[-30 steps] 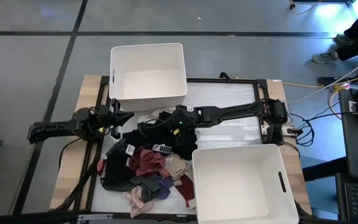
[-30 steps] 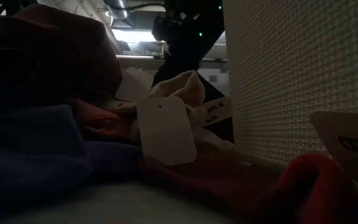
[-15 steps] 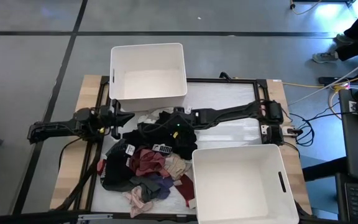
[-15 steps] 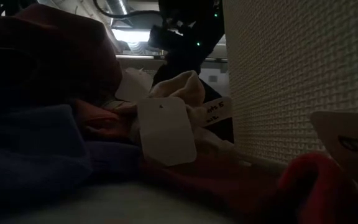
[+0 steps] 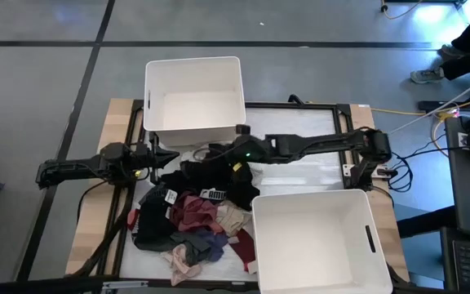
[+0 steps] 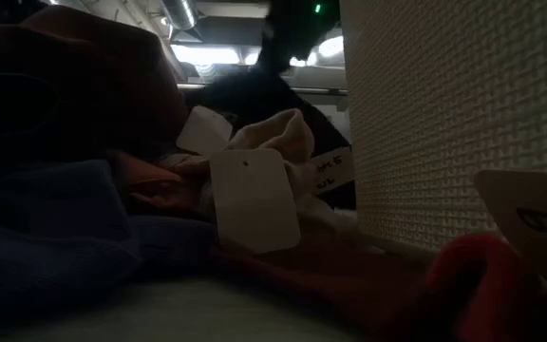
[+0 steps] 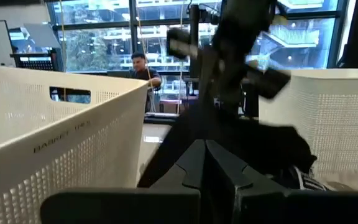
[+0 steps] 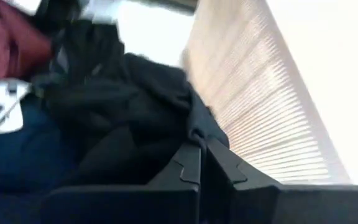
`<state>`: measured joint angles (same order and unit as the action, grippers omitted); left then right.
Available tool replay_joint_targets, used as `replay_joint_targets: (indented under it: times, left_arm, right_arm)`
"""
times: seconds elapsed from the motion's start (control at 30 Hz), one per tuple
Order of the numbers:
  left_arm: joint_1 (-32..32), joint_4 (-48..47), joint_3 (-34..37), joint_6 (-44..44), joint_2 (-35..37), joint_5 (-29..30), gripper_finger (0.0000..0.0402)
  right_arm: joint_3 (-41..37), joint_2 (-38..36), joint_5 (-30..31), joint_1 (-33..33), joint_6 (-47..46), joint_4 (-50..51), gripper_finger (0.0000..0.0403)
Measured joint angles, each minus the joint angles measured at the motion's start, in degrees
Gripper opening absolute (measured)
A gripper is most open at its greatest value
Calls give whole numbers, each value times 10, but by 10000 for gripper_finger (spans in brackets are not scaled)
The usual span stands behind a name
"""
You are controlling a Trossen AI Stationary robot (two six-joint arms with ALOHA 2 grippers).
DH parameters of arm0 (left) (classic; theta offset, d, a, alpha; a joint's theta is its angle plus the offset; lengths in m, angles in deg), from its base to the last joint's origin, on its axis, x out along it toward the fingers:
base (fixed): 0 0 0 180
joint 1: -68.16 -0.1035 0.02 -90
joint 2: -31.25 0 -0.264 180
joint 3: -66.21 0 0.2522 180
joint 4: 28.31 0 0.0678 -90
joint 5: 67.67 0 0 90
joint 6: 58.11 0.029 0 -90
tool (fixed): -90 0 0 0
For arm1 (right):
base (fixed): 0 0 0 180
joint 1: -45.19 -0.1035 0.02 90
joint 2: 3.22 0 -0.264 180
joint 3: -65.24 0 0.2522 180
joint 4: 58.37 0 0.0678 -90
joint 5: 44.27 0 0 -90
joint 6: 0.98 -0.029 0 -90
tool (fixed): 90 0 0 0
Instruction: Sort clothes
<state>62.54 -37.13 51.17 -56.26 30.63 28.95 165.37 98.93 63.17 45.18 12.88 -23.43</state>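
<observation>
The right gripper [image 5: 219, 153] has been closed on a black garment [image 5: 210, 170] at the far edge of the clothes pile [image 5: 194, 216], having stood open a second ago. The right arm's elbow has been swung farther right, and the garment is drawn up.

- The clothes [image 5: 194, 216] are soft, matt cloth, crumpled and creased.
- The black garment [image 8: 123, 118] looks like a smooth, dull knit.
- The tags [image 6: 253, 198] on the clothes are flat, stiff white paper.
- The two bins [image 5: 192, 94] are white plastic; the near bin's wall [image 6: 444, 114] has a fine woven texture.
- The table [image 5: 117, 110] has a pale bare wood edge.
- The arms [image 5: 317, 145] are dark and matt.
</observation>
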Motion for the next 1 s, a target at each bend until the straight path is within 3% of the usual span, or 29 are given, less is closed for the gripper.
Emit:
replay_joint_targets:
  times: [0.2, 0.63, 1.0]
  left_arm:
    - [0, -3, 0, -35, 0, 0, 4]
    - [0, -18, 0, -90, 0, 0, 4]
    - [0, -18, 0, -93, 0, 0, 4]
  right_arm:
    - [0, -56, 26, 0, 34, -56, 4]
    - [0, -114, 35, 30, 146, -307, 6]
    - [0, -114, -59, 111, 149, -495, 7]
